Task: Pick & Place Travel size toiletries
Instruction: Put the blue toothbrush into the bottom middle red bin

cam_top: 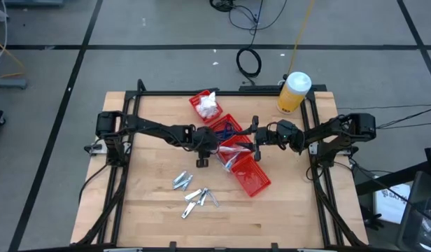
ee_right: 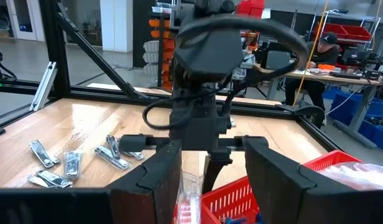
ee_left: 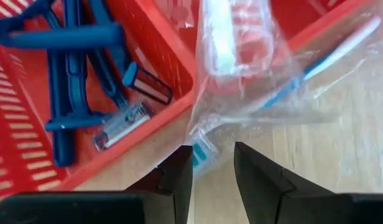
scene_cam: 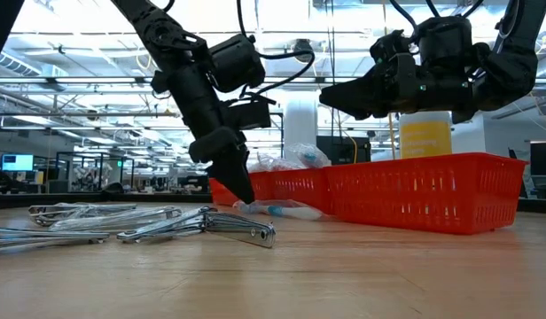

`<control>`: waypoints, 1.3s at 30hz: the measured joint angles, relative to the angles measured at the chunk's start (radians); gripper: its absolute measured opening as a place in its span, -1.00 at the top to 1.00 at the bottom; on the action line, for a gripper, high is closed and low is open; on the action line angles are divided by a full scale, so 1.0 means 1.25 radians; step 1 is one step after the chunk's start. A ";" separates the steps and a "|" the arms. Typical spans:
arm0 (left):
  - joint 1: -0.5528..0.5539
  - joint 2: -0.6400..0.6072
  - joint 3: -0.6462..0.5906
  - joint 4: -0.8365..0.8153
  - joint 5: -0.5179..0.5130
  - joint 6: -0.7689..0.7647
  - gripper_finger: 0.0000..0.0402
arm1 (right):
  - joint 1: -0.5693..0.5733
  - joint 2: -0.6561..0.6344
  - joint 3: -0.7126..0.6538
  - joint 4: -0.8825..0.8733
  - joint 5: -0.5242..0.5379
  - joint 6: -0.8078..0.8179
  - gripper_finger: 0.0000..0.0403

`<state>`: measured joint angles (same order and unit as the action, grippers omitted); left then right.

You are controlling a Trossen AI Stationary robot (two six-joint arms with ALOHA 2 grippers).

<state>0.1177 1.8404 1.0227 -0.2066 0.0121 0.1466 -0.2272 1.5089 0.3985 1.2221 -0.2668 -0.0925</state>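
Two matte-black jointed arms (cam_top: 156, 130) (looped black cables), blocky fingers (ee_left: 260, 180)

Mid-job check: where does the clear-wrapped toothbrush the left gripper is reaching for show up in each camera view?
High view: clear-wrapped toothbrush at table centre, by the left gripper.
Low view: lying on the wood under the descending fingers.
Left wrist view: straight ahead, wrapper between the open fingertips.
Right wrist view: only a bit of wrapper, between the right gripper's fingers.
Shared landmark: the red bin beside it.
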 joint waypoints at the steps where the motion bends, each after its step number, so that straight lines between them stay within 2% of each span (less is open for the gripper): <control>1: 0.000 0.000 0.000 -0.006 0.003 0.002 0.40 | 0.000 0.000 0.000 0.000 0.000 0.000 0.17; 7: -0.008 0.000 0.001 -0.042 0.009 -0.009 0.40 | 0.000 0.000 0.000 0.000 0.000 -0.001 0.17; 10: -0.019 -0.001 0.002 -0.117 0.042 -0.010 0.40 | 0.000 0.000 0.000 0.000 0.000 -0.001 0.17; 16: -0.056 -0.007 0.003 -0.279 0.056 -0.046 0.40 | 0.000 0.000 0.000 0.000 0.000 -0.001 0.17; 19: -0.075 -0.017 0.002 -0.299 0.054 -0.057 0.40 | 0.000 0.000 0.000 0.000 0.000 -0.001 0.17; 25: -0.099 -0.055 -0.005 -0.207 0.044 -0.075 0.40 | 0.015 0.000 0.000 -0.002 0.002 0.029 0.17; 30: -0.116 -0.070 -0.003 -0.088 -0.037 0.029 0.40 | 0.034 0.000 0.000 -0.003 0.004 -0.007 0.17; 34: -0.124 -0.061 -0.002 0.041 -0.042 0.077 0.40 | 0.034 0.000 0.000 -0.002 0.007 -0.011 0.17; 39: -0.112 -0.036 -0.001 0.129 -0.042 0.050 0.40 | 0.034 0.000 0.000 0.000 0.008 -0.002 0.17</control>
<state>-0.0229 1.7956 1.0210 -0.0454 -0.0410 0.2090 -0.1848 1.5089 0.3990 1.2216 -0.2573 -0.0950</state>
